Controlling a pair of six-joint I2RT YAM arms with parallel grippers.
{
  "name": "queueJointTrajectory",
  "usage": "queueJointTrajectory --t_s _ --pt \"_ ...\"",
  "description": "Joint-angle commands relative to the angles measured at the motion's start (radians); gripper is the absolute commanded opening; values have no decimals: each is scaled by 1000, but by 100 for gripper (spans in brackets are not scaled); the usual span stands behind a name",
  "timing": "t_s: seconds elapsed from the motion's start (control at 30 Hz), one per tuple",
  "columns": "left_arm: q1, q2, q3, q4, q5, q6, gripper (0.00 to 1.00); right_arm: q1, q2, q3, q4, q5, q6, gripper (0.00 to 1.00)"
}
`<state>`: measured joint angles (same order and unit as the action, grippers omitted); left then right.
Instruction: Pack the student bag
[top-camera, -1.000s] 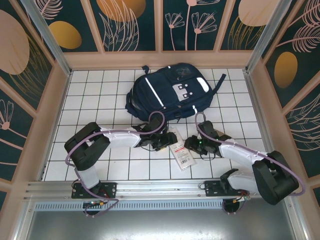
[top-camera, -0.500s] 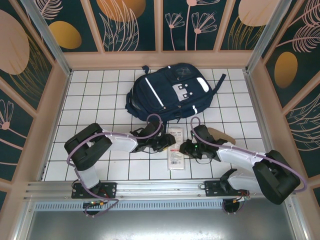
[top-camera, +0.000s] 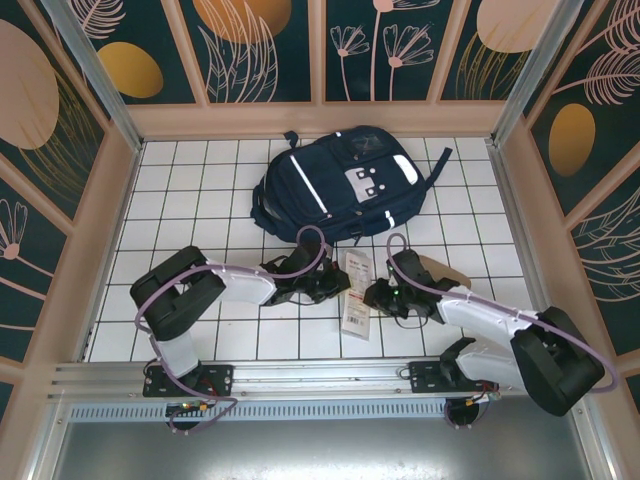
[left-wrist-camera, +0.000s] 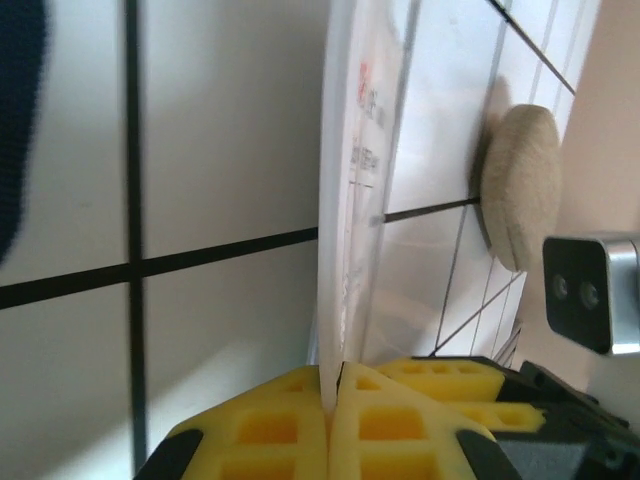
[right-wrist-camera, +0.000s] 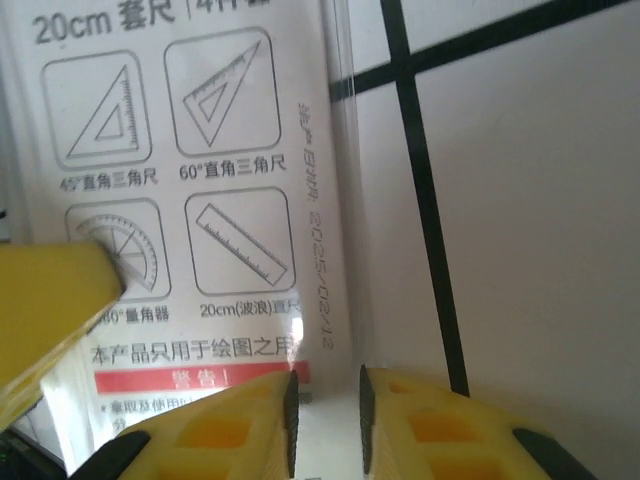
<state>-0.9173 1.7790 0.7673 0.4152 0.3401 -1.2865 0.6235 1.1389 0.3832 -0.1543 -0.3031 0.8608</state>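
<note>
Packing looked barely begun: student bag (top-camera: 340, 180) lay far-centre on the tiles (top-camera: 200, 205), ruler-set packet (right-wrist-camera: 180, 200) outside it; left gripper (left-wrist-camera: 332, 378) clamped its edge, right gripper (right-wrist-camera: 325, 390) jaws narrow, slightly apart.

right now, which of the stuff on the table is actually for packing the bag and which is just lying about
For the job:
- student bag
- ruler set packet, pinched in the left gripper, probably meant to go in

Just lying about:
- tan round pad, untouched
</note>
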Motion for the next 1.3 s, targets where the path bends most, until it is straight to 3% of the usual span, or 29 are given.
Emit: queueJointTrajectory --t_s 0.0,0.13,0.3,0.57,0.93,1.1,1.27 --pt "-11 -57 21 -51 -16 23 0 -25 -60 72 -79 38 -48 26" --pt "-6 -145 55 -194 -67 80 0 -34 -94 204 -200 126 -118 28" --pt "26 -258 98 -374 -132 162 0 -34 -29 389 -279 219 -218 32" --pt "195 -447 118 -547 -168 250 0 -29 203 657 -289 248 -315 34" --pt "508 -537 114 -742 -174 359 0 50 608 1074 -356 338 -452 37" --pt "627 -560 105 -754 -140 394 0 90 815 1307 -437 410 -529 40" --pt "691 -555 93 -745 -98 407 0 134 985 1509 -505 485 -597 42"
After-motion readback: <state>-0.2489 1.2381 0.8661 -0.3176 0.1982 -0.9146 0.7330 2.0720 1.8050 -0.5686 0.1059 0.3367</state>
